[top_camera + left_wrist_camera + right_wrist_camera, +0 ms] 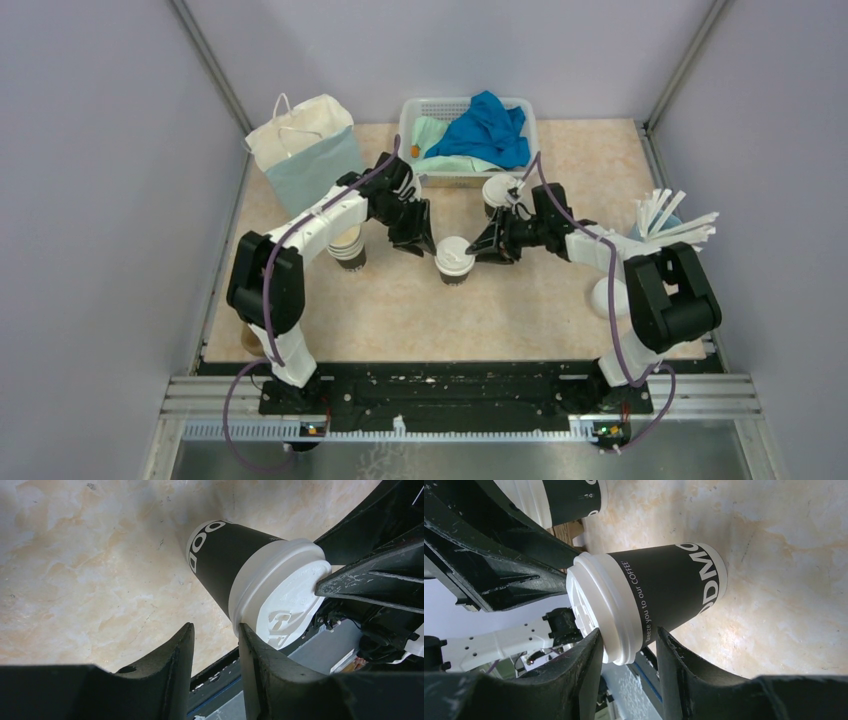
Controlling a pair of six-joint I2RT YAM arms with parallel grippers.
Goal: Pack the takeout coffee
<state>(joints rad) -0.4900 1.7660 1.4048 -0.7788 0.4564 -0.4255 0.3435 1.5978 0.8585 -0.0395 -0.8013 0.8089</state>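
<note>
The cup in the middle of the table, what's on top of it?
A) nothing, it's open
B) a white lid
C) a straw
B: the middle cup has a round white lid sitting on its top, and both wrist views show that lid up close.

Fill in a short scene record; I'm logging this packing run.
centre cup: upright, lidded
right gripper: part open, at that cup's top edge
left gripper: open, empty, beside that cup
second lidded cup: near the basket
paper bag: upright, far left corner
</note>
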